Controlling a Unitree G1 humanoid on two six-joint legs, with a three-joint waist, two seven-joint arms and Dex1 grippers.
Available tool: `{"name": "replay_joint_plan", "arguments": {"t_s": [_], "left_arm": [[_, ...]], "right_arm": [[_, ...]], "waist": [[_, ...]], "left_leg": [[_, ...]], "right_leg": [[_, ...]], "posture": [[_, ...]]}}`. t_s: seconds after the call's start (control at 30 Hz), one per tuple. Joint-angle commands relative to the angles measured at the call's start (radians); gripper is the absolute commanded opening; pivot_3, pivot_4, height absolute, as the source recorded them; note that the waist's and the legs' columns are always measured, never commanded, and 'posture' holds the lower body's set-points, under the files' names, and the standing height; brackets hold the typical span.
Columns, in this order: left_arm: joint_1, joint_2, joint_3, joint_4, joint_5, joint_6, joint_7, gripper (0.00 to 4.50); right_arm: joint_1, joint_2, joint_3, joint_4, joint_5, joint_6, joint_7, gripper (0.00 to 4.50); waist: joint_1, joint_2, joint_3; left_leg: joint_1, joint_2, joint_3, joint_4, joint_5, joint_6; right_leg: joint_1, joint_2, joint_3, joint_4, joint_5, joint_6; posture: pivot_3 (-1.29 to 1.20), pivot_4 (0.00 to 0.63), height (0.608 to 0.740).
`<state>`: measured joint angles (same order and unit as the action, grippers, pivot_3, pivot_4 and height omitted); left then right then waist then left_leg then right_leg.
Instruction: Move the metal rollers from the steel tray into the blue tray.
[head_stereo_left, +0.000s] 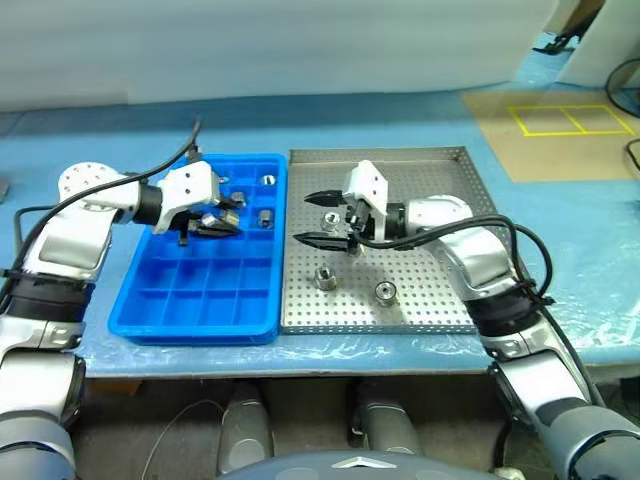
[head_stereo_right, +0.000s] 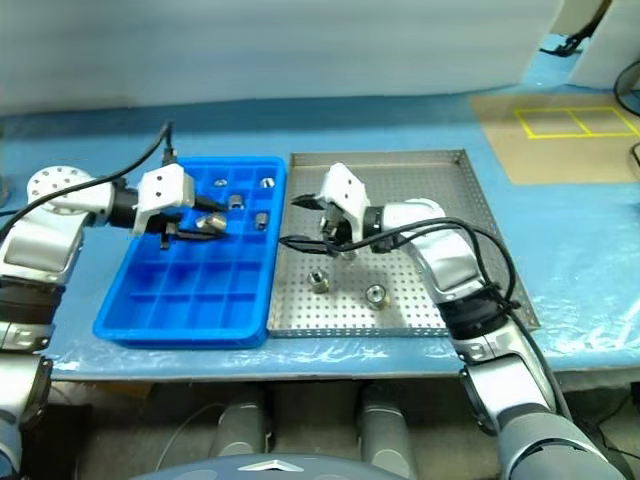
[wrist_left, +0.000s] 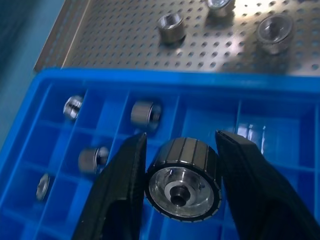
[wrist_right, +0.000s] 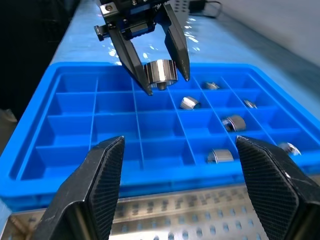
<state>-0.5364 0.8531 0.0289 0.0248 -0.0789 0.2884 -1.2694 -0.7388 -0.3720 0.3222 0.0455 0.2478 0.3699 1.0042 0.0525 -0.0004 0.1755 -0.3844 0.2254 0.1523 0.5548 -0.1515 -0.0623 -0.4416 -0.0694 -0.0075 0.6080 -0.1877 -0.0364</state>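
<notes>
A roller (wrist_left: 183, 178) is pinched between the two fingers of the left tool (head_stereo_left: 222, 222), held in the air above the blue tray (head_stereo_left: 160, 305), over the cells of its half away from the robot. Six more rollers lie in cells (wrist_right: 233, 122) along that far part of the blue tray. The steel tray (head_stereo_left: 445, 300) sits just beside the blue tray, on its right; four rollers (head_stereo_left: 325, 278) remain on its perforated floor. The right tool (head_stereo_left: 316, 217) hovers over the steel tray near the blue tray's edge, fingers spread wide and empty. Both trays rest on the blue tabletop (head_stereo_left: 560, 230).
</notes>
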Motion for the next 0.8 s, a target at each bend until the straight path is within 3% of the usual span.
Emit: {"name": "replay_joint_plan", "arguments": {"t_s": [0.03, 0.17, 0.27, 0.47, 0.8], "left_arm": [[0.135, 0.034, 0.168, -0.144, -0.036, 0.115, 0.129, 1.9], [0.268, 0.007, 0.272, -0.201, -0.019, 0.197, 0.291, 1.9], [0.283, -0.052, 0.291, -0.236, -0.022, 0.27, 0.422, 1.9], [0.256, -0.142, 0.216, -0.214, 0.004, 0.301, 0.576, 1.9], [0.199, -0.234, 0.105, -0.059, 0.008, 0.267, 0.664, 1.9]], "right_arm": [[-0.064, 0.05, 0.019, 0.084, -0.02, -0.09, 0.049, 3.7], [-0.094, 0.091, 0.035, 0.157, -0.048, -0.152, 0.084, 3.7], [-0.103, 0.105, 0.036, 0.182, -0.057, -0.172, 0.106, 3.7], [-0.088, 0.089, 0.035, 0.171, -0.075, -0.171, 0.137, 3.7], [-0.029, 0.07, 0.042, 0.099, -0.097, -0.136, 0.115, 3.7]], "waist": [[0.014, -0.001, 0.0], [0.049, -0.002, 0.001], [0.078, -0.002, 0.001], [0.108, -0.002, 0.001], [0.097, -0.003, 0.001]], "left_leg": [[0.0, 0.0, 0.0, -0.001, 0.0, 0.0], [-0.001, 0.001, -0.002, -0.004, 0.001, -0.001], [-0.001, 0.001, -0.003, -0.004, 0.001, -0.001], [-0.001, 0.001, -0.003, -0.004, 0.001, -0.001], [-0.001, 0.002, -0.004, -0.004, 0.002, -0.003]], "right_leg": [[0.0, 0.0, -0.001, -0.001, 0.0, 0.0], [0.0, 0.0, -0.004, -0.001, -0.002, -0.002], [0.001, -0.001, -0.006, -0.001, -0.002, -0.003], [0.004, -0.004, -0.01, 0.0, -0.002, -0.002], [0.003, -0.003, -0.01, 0.0, -0.002, -0.002]], "posture": [[0.24, 0.15, 0.74], [0.29, 0.15, 0.74], [0.31, 0.15, 0.74], [0.31, 0.15, 0.74], [0.26, 0.15, 0.74]]}}
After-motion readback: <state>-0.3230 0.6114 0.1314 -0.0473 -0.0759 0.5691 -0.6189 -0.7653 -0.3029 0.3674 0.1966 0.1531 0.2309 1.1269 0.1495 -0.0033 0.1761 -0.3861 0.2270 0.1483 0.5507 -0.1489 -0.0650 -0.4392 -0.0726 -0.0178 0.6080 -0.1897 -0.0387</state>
